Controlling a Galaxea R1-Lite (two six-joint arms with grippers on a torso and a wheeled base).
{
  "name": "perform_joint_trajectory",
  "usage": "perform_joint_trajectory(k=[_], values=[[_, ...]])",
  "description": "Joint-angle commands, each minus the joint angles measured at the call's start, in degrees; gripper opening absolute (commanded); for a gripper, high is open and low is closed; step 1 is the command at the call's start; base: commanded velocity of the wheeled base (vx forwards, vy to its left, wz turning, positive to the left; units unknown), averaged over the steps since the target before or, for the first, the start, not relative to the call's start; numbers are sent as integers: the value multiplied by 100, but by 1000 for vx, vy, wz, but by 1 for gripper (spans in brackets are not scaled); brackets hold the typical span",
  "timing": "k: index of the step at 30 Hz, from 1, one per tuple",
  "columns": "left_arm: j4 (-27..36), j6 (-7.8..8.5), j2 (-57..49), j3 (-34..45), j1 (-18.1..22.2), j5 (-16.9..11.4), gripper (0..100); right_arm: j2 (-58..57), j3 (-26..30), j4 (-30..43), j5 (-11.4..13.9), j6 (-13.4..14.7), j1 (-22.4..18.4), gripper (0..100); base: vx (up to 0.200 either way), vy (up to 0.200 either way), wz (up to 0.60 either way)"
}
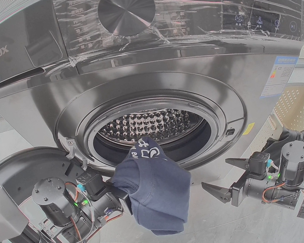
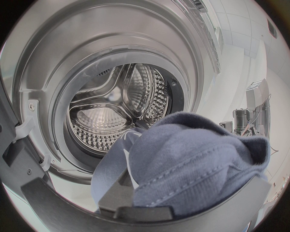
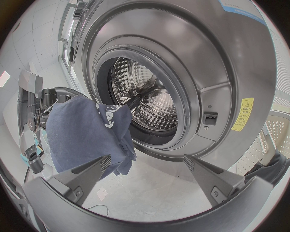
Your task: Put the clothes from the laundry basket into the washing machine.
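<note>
A navy blue garment (image 1: 156,192) with white print hangs in front of the washing machine's open drum (image 1: 152,125), its top edge resting at the lower rim of the opening. My left gripper (image 1: 128,198) is shut on the garment from the left, and the cloth (image 2: 187,169) drapes over its fingers (image 2: 127,196). My right gripper (image 1: 215,173) stands open and holds nothing, low and to the right of the garment (image 3: 81,133), below the drum (image 3: 145,99). The cream laundry basket (image 1: 302,102) stands to the right of the machine with dark clothes (image 1: 278,143) in it.
The machine's round door (image 1: 22,172) is swung open to the left, behind my left arm. The door latch (image 3: 210,118) and a yellow warning label (image 3: 243,114) sit right of the opening. Pale floor (image 1: 224,230) lies below both grippers.
</note>
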Motion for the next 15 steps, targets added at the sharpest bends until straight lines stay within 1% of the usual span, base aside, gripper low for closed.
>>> perform_joint_trajectory(k=[1, 3, 5, 7, 10, 11, 12, 15], values=[[-8, 27, 105, -178, -73, 0, 0, -26, -13, -3, -8, -1, 244, 100, 0, 0, 0], [10, 27, 263, -459, -99, 26, 0, -35, -4, -3, -34, -1, 323, 100, 0, 0, 0], [10, 27, 650, -898, -99, 255, 0, -35, 84, -3, -69, -1, 323, 100, 0, 0, 0], [1, 18, 966, -1223, -117, 360, 0, -44, 172, -3, -60, -9, 323, 100, 0, 0, 0], [1, -17, 1248, -1540, -134, 352, 0, -44, 242, -3, -60, -9, 341, 100, 0, 0, 0], [1, -61, 1441, -1856, -134, 396, 0, -62, 347, -3, -60, -9, 428, 100, 0, 0, 0], [19, -79, 1503, -2006, -126, 413, 0, -62, 391, -3, -60, -9, 455, 100, 0, 0, 0], [36, -87, 1872, -2709, 6, 448, 0, -62, 514, -3, -60, -9, 552, 100, 0, 0, 0]])
